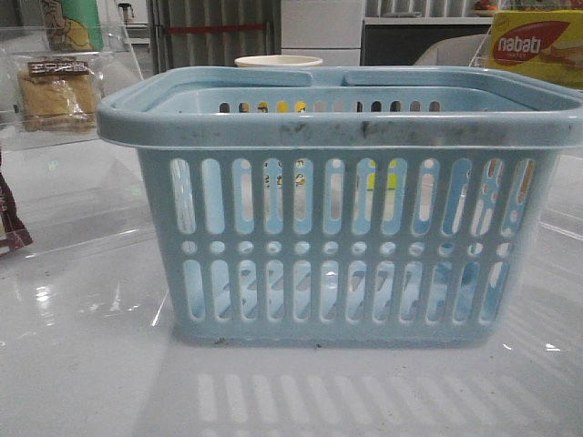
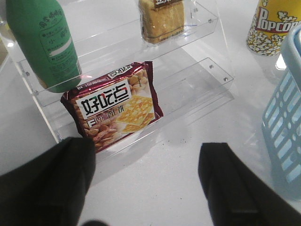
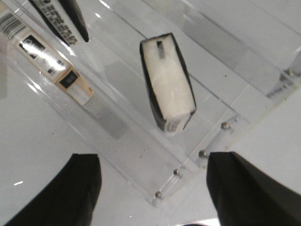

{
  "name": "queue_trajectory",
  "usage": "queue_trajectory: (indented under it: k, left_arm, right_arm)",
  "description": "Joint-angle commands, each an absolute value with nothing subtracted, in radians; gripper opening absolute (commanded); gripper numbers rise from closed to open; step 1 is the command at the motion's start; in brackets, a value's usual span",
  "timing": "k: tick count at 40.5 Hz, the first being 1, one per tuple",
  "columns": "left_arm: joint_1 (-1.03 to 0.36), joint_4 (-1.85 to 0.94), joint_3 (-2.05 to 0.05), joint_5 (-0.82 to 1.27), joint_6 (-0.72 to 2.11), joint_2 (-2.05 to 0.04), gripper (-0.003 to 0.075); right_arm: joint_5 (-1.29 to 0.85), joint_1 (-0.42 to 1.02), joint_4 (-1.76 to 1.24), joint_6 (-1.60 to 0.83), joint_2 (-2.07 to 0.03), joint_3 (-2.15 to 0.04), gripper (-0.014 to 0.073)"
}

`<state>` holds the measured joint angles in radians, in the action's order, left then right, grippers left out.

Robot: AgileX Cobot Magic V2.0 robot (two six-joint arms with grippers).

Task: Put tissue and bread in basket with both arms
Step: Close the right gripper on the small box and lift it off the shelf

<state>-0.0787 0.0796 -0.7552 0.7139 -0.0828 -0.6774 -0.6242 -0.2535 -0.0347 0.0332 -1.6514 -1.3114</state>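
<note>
We see the large light-blue slotted plastic basket (image 1: pixel 342 218) standing in the middle of the glossy white table (image 1: pixel 82 364); through its slots we cannot make out anything clearly inside. The tan-brown bread in its clear packet (image 1: pixel 56 96) sits on a clear acrylic stepped shelf (image 2: pixel 188 89) at the far left, on the step above a dark red biscuit wrapper (image 2: pixel 113 106) and beside a green bottle (image 2: pixel 42 42). Our left gripper (image 2: pixel 146 183) hangs over the table before that shelf, fingers wide apart and holding nothing. The small black-edged tissue pack with a pale face (image 3: pixel 168 89) lies on another clear acrylic tray (image 3: pixel 225 66). Our right gripper (image 3: pixel 153 188) hovers near it, fingers likewise spread and holding nothing.
</note>
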Motion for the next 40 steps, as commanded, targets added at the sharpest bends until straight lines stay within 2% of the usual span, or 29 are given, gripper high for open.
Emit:
queue_trajectory:
  k: [1, 18, 22, 28, 31, 35, 40]
  left_arm:
    - [-0.085, 0.076, -0.782, 0.639, -0.084, -0.682, 0.0527]
    - [-0.085, 0.076, -0.782, 0.639, -0.084, -0.682, 0.0527]
    - [-0.085, 0.076, -0.782, 0.639, -0.084, -0.682, 0.0527]
    - [-0.085, 0.076, -0.782, 0.639, -0.084, -0.682, 0.0527]
    - [-0.085, 0.076, -0.782, 0.639, -0.084, -0.682, 0.0527]
    - [-0.085, 0.076, -0.782, 0.639, -0.084, -0.682, 0.0527]
    - [-0.085, 0.076, -0.782, 0.639, -0.084, -0.682, 0.0527]
  right_arm:
    - [-0.562, -0.260, 0.000, 0.033, -1.654, -1.390, 0.0573]
    - [-0.505, -0.260, 0.027, 0.033, -1.759, -1.450, 0.0566]
    - [-0.495, -0.260, 0.027, 0.033, -1.763, -1.450, 0.0498]
    - [-0.481, -0.260, 0.027, 0.033, -1.763, -1.450, 0.0309]
    - [-0.481, -0.260, 0.027, 0.033, -1.763, -1.450, 0.0253]
    - [-0.489, -0.260, 0.026, 0.033, -1.755, -1.450, 0.0218]
    - [-0.492, -0.259, 0.020, 0.033, -1.724, -1.450, 0.0216]
